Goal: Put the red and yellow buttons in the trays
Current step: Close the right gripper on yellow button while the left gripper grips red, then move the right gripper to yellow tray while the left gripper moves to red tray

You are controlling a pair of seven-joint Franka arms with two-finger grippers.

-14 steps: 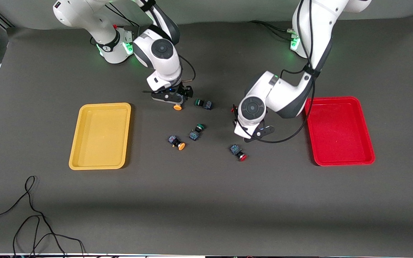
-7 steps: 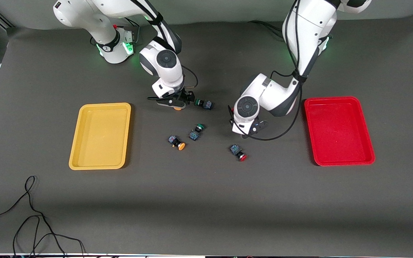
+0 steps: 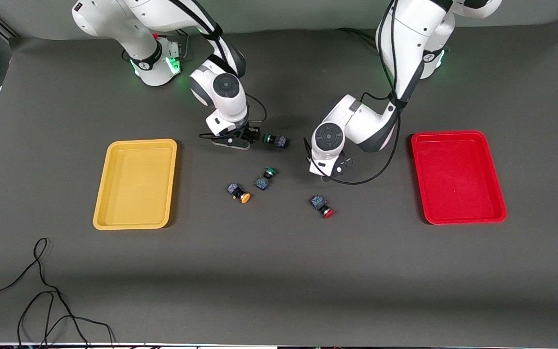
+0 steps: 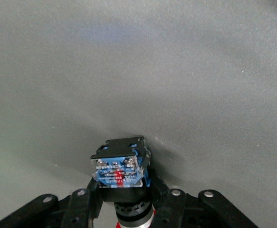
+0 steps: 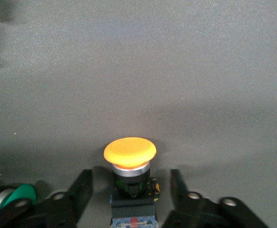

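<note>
- Two trays were on the table: a yellow tray (image 3: pixel 136 184) toward the right arm's end and a red tray (image 3: pixel 458 177) toward the left arm's end.
- Six buttons lay on the dark mat (image 3: pixel 279 271) between the trays, none in a tray: two yellow-capped, two red-capped and two green-capped.
- The first yellow button (image 5: pixel 130 153) lay on the mat under the right gripper (image 3: pixel 233 142), so the front view did not show it.
- In the right wrist view this button sat between the two fingers (image 5: pixel 81 187), cap pointing away from the wrist. A clear gap showed on each side, so the right gripper was spread and touching nothing.
- The second yellow button (image 3: pixel 239 193) lay nearer the front camera than the right gripper, apart from it and free.
- The first red button (image 4: pixel 120 167) lay on the mat directly under the left gripper (image 3: pixel 328 174). Its blue-black body was turned toward the wrist camera, with the red part tucked beneath.
- The left gripper closely flanked this button and had just clamped on it.
- The second red button (image 3: pixel 321 206) lay nearer the front camera than the left gripper, close by but not touched.
- One green button (image 3: pixel 275 140) lay just beside the right gripper, toward the left arm's end. Its cap also showed at the edge of the right wrist view.
- The other green button (image 3: pixel 265 178) lay just beside the second yellow button, slightly farther from the front camera.
- One loose black cable (image 3: pixel 41 291) trailed over the mat's near corner at the right arm's end.
</note>
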